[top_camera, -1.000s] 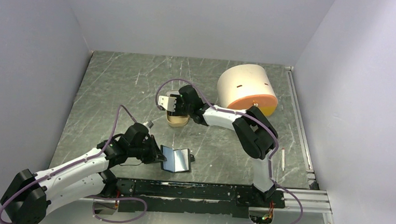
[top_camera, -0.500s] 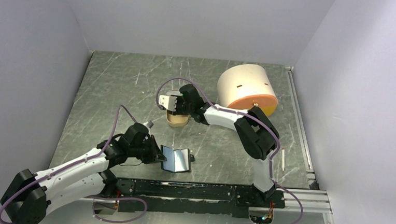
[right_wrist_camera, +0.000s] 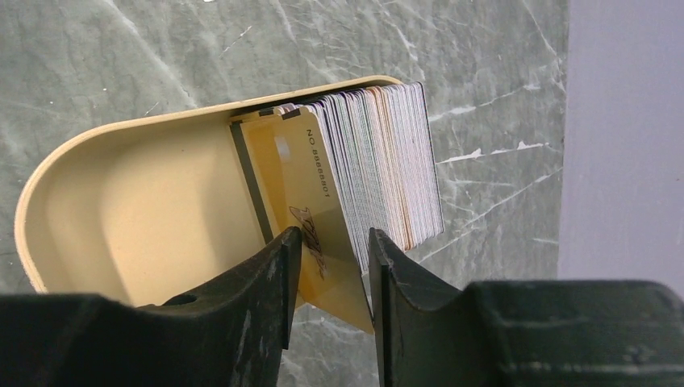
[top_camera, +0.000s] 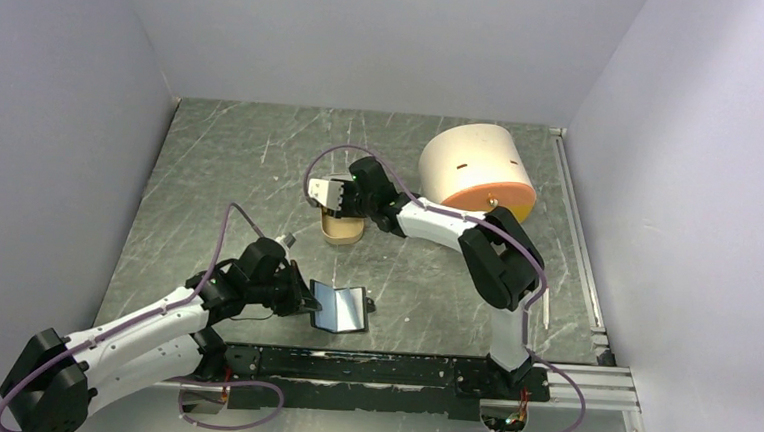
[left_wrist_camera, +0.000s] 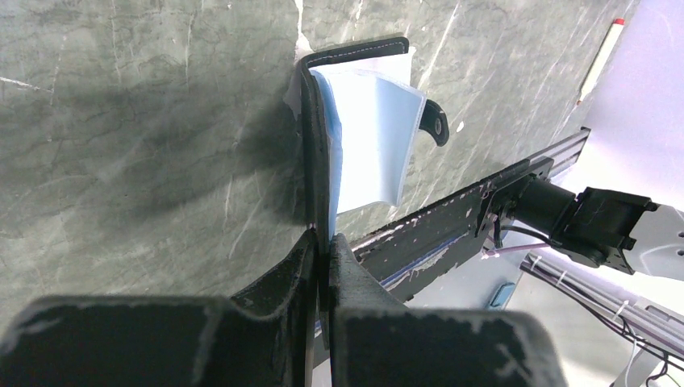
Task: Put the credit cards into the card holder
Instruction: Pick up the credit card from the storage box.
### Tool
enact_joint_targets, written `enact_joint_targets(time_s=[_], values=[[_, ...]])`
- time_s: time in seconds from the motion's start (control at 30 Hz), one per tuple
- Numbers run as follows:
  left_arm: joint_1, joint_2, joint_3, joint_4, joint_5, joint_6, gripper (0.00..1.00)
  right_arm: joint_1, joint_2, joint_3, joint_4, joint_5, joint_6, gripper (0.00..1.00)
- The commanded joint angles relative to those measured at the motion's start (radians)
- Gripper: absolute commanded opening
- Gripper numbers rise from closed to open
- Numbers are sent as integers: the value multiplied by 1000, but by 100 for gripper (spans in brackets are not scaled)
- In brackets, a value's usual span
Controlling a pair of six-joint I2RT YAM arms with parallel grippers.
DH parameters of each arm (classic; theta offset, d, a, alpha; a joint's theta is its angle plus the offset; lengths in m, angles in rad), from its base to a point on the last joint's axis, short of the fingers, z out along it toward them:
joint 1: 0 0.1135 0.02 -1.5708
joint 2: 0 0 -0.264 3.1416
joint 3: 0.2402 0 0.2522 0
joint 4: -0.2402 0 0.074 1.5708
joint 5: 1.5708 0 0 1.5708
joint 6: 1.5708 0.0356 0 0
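Note:
The card holder (top_camera: pixel 340 309) lies open near the front edge, black outside, blue-grey pockets inside (left_wrist_camera: pixel 367 121). My left gripper (top_camera: pixel 305 299) is shut on its black left flap (left_wrist_camera: pixel 323 238). The credit cards (right_wrist_camera: pixel 387 161) stand as a stack on edge in the tan tray (right_wrist_camera: pixel 121 210), which sits mid-table (top_camera: pixel 340 232). My right gripper (top_camera: pixel 343 212) is over the tray. Its fingers (right_wrist_camera: pixel 333 242) are part open around a yellow card (right_wrist_camera: pixel 290 177), which leans away from the stack and sticks out past the other cards.
A big cream-and-orange cylinder (top_camera: pixel 476 172) lies at the back right, close behind the right arm. A thin white pen (top_camera: pixel 545 306) lies by the right rail. A black rail (top_camera: pixel 399 369) runs along the front edge. Grey walls close in three sides.
My right gripper has moved slightly back and up from the tray, and the right arm has shifted with it. The left arm and the card holder have not moved.

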Motion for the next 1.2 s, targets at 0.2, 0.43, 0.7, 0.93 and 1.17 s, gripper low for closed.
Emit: enact_joint_targets(time_s=[0.2, 0.43, 0.7, 0.93, 1.17], values=[[6, -9, -10, 33, 29, -12, 9, -16, -21, 39, -5, 0, -7, 43], [6, 4, -7, 37, 32, -9, 9, -17, -17, 57, -45, -38, 2, 41], [6, 1, -10, 38, 32, -9, 9, -17, -17, 66, -54, -47, 5, 37], [7, 2, -11, 40, 33, -9, 9, -18, 8, 74, -56, -39, 2, 14], [6, 2, -13, 42, 36, -9, 9, -18, -6, 73, -62, -58, 19, 16]])
